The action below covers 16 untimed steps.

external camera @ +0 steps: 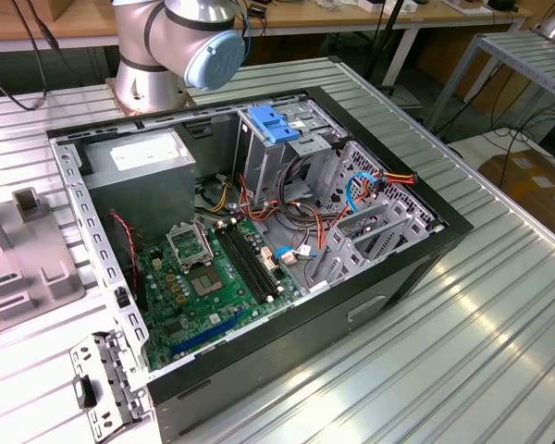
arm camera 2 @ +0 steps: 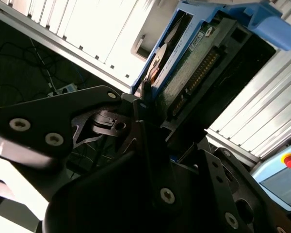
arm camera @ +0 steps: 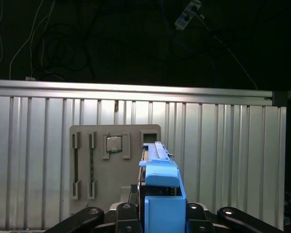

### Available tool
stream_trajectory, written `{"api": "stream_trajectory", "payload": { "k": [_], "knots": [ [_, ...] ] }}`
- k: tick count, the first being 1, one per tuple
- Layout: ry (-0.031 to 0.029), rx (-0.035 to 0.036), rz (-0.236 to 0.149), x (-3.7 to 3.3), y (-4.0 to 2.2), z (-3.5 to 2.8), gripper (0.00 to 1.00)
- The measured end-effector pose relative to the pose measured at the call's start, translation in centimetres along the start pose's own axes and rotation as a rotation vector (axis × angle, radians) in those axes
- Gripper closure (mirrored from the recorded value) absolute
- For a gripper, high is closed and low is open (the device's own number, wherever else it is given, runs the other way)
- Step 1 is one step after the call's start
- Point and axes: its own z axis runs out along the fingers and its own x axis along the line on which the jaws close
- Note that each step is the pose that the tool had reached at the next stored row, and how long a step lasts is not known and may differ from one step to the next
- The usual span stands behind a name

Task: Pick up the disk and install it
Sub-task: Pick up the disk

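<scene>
Gripper [arm camera: 161, 221], clenched on the disk [arm camera: 160, 177], which is held edge-on above the grey fixture tray [arm camera: 87, 160], short of the table's [arm camera: 29, 145] railed edge; judged best carried level and square-gripped, clear of the case's [external camera: 416, 250] cables [external camera: 305, 199].

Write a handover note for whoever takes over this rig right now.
End effector: shut on the disk, held edge-on.
Disk: over the grey fixture plate on the ribbed table. Cannot tell whether it is clear of the plate.
Done: disk grasped.
Left: install not yet done. The computer case stands open on the table in the exterior view.
</scene>
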Motion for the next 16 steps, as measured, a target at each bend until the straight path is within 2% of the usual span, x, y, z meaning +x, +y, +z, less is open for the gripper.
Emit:
{"api": "stream_trajectory", "payload": {
  "k": [4, 5, 7, 16],
  "knots": [
    [0.0000, 0.0000, 0.000, 0.33, 0.01, -0.01, 0.64],
    [0.0000, 0.0000, 0.000, 0.62, 0.02, -0.02, 0.64],
    [0.0000, 0.0000, 0.000, 1.67, 0.05, -0.06, 0.64],
    [0.0000, 0.0001, 0.000, 2.53, 0.02, -0.09, 0.64]
  ]
}}
